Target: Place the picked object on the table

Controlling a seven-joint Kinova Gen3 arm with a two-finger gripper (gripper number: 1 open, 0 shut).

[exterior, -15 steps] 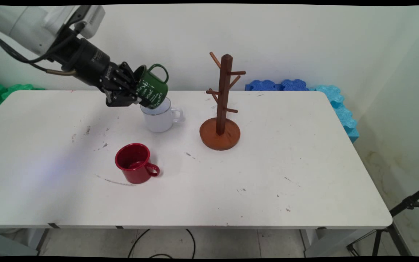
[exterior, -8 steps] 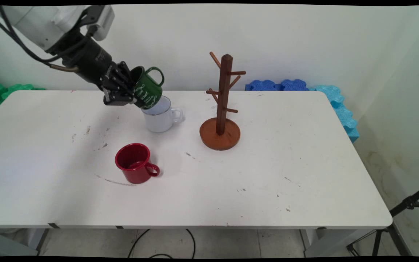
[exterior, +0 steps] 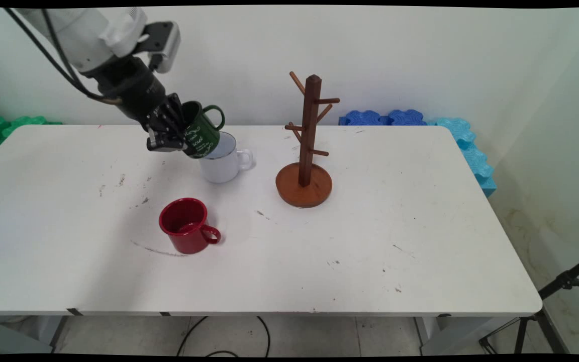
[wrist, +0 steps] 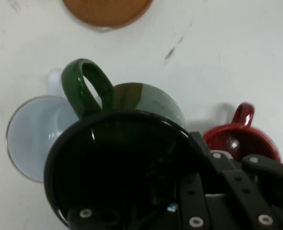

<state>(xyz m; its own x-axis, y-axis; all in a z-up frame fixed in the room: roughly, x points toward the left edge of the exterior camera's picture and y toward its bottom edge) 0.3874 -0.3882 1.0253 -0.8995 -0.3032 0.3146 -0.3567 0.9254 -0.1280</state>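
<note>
My gripper (exterior: 178, 134) is shut on the rim of a green mug (exterior: 200, 129) with white lettering, held tilted in the air with its handle pointing right and up. The mug hangs just above the left rim of a white mug (exterior: 223, 163) that stands on the table. In the hand view the green mug (wrist: 127, 143) fills the middle, its dark mouth toward the camera, with the gripper (wrist: 198, 191) clamped on its wall. The white mug (wrist: 33, 134) lies to its left there and a red mug (wrist: 244, 141) to its right.
A red mug (exterior: 187, 225) stands upright nearer the front. A wooden mug tree (exterior: 307, 146) with bare pegs rises from a round base right of the white mug; its base (wrist: 107, 10) shows at the hand view's top. Blue foam blocks (exterior: 420, 123) and green ones (exterior: 8, 125) lie behind the table.
The hand has turned more upright and drawn back slightly left with the green mug, which now sits steeper and a little lower over the white mug's left rim.
</note>
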